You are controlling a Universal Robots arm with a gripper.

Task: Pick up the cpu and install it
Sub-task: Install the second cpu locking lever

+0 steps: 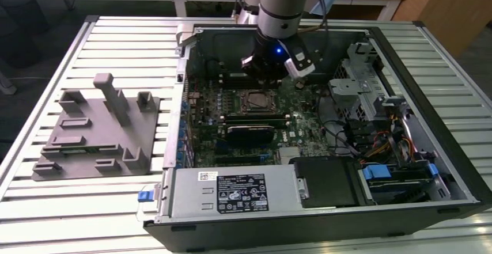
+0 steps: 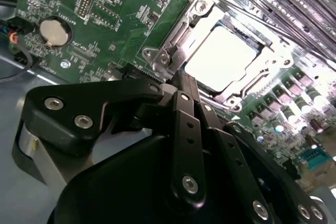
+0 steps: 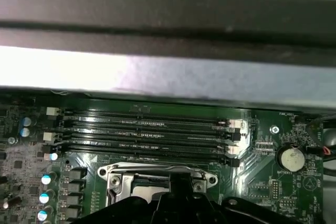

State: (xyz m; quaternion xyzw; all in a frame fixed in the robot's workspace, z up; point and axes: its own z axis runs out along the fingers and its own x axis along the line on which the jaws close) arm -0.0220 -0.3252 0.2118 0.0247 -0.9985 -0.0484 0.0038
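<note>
The pincer (image 2: 181, 85) hangs low inside the open computer case (image 1: 430, 46), just beside the motherboard socket (image 2: 220, 51) on the side nearer the memory slots (image 3: 147, 129). Its black fingers (image 2: 184, 103) look pressed together with nothing between them, though the linkage hides the tips. The cpu (image 2: 220, 59) appears to lie flat in the socket already, its pale metal top framed by the silver bracket, directly ahead of the fingertips in the second wrist view; being square, it has no long axis to align with.
</note>
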